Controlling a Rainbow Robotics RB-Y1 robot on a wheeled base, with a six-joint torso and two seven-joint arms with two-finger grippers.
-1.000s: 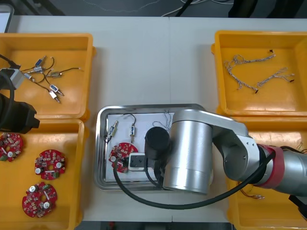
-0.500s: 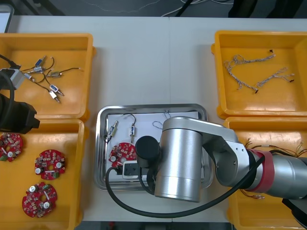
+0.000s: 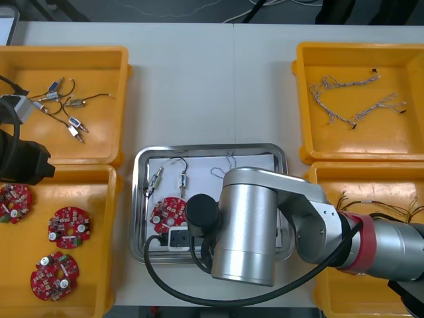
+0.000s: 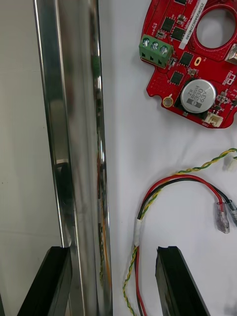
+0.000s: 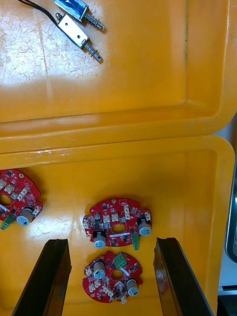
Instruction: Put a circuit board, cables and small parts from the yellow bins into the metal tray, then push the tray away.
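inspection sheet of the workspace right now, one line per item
surface: light table, yellow bins at both sides, tray in the middle.
job's things: metal tray holds a circuit board and two small metal parts; three more boards lie in the near left bin.
clutter: pale object at the table's far left corner, kind unclear.
grippers: right gripper open, fingers straddling the tray's rim; left gripper open above the near left bin.
cables: red and yellow cable in the tray; grey and white cables in the far right bin.
surroundings: dark floor beyond the far edge.
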